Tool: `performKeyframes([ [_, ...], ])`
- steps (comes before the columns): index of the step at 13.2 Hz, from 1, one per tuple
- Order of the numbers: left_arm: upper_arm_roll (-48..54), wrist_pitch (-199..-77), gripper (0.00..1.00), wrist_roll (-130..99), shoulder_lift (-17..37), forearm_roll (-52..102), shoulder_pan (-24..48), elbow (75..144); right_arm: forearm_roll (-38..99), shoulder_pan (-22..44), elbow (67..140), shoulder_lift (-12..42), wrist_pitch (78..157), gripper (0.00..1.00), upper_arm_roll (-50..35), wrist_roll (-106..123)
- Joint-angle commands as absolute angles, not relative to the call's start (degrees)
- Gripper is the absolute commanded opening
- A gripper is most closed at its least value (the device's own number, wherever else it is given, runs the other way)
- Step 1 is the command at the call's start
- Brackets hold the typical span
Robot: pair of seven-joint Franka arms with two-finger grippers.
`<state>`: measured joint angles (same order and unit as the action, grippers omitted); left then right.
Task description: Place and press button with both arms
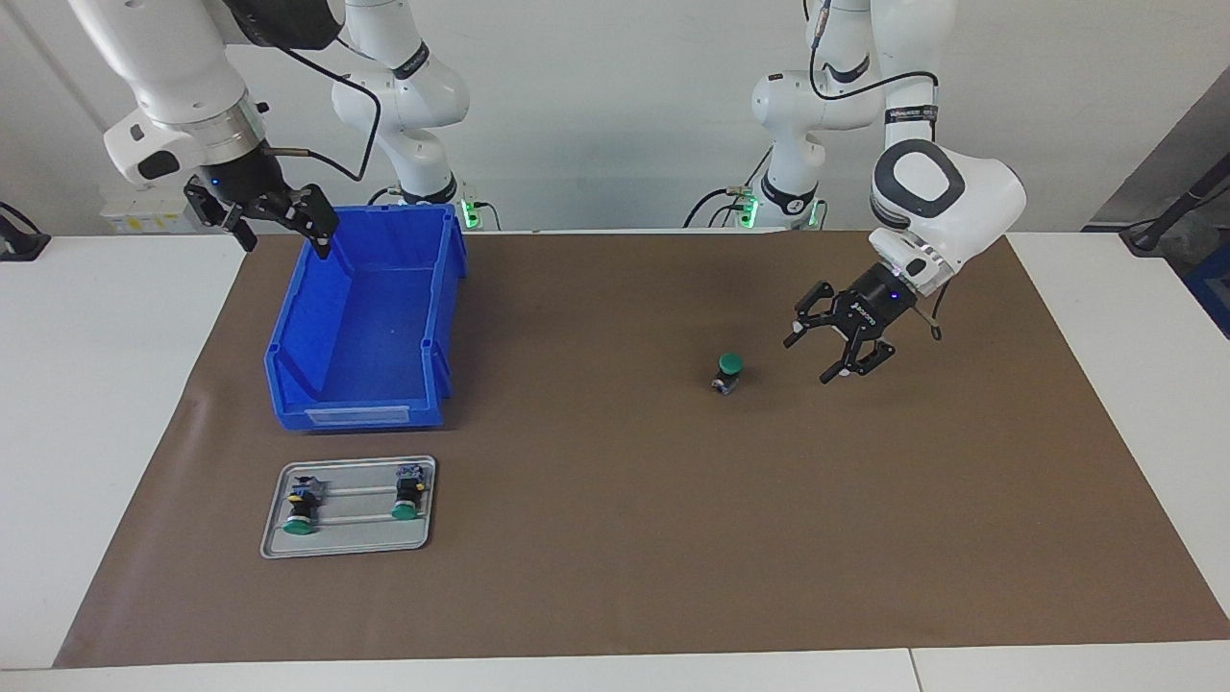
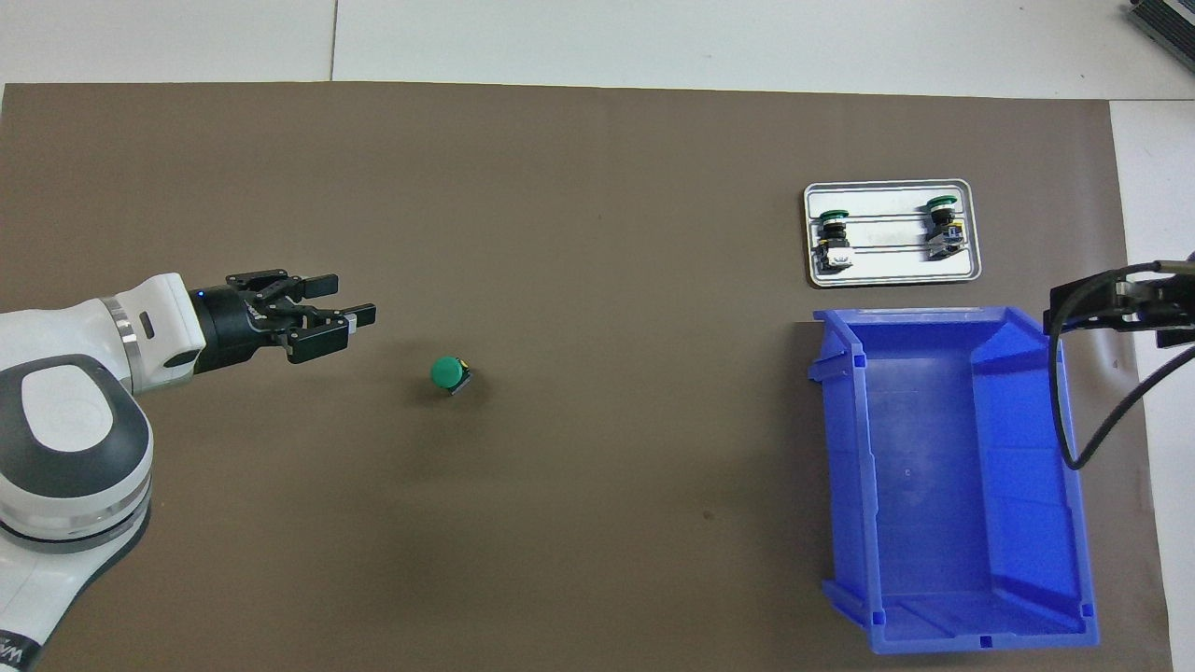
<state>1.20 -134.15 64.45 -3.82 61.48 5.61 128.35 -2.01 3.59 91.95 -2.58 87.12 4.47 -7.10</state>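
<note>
The button (image 1: 728, 373) (image 2: 451, 374) stands on the brown mat with its round green cap up, toward the left arm's end of the table. My left gripper (image 1: 812, 358) (image 2: 353, 297) hangs well above the table beside it, tilted toward it, open and empty, with a clear gap between them. My right gripper (image 1: 288, 243) (image 2: 1083, 303) is raised over the end of the blue bin (image 1: 356, 408) (image 2: 845, 467) nearest the tray, open, holding nothing.
A small metal tray (image 1: 348, 548) (image 2: 892, 271) lies farther from the robots than the bin, with two more green-capped buttons (image 1: 301, 507) (image 1: 407, 495) lying in it. The bin's inside looks bare. Brown mat covers most of the white table.
</note>
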Motion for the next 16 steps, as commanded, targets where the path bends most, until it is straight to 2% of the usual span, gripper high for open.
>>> performKeyframes([
  [1,1.8,-133.0,0.76,52.2,-6.9,51.2,5.8,127.6,-0.8,3.4,93.3,-3.9,87.6,1.0,4.7,-5.7],
  [2,2.2,-132.8,0.71,46.9,-7.5,46.2,5.9,127.2,-0.8,3.4,93.3,-3.9,87.5,1.0,4.7,-5.7],
  [4,3.8,-129.5,0.54,37.7,-7.4,37.8,6.3,124.6,-0.8,3.4,93.3,-3.9,87.6,1.0,4.7,-5.7],
  [6,4.2,-126.6,0.15,28.6,-6.5,29.9,8.0,121.3,-0.8,3.4,93.3,-3.9,87.6,1.0,4.7,-5.7],
  [7,4.2,-126.4,0.0,24.4,-5.8,26.1,9.4,120.4,-0.8,3.4,93.3,-3.9,87.6,1.0,4.7,-5.7],
  [10,4.2,-126.4,0.0,13.9,-4.7,14.0,14.3,119.1,-0.8,3.4,93.3,-3.9,87.6,1.0,4.7,-5.7],
  [16,4.3,-125.3,0.0,2.1,0.6,3.0,19.9,118.9,-0.8,3.4,93.3,-3.9,87.6,1.0,4.7,-5.7],
])
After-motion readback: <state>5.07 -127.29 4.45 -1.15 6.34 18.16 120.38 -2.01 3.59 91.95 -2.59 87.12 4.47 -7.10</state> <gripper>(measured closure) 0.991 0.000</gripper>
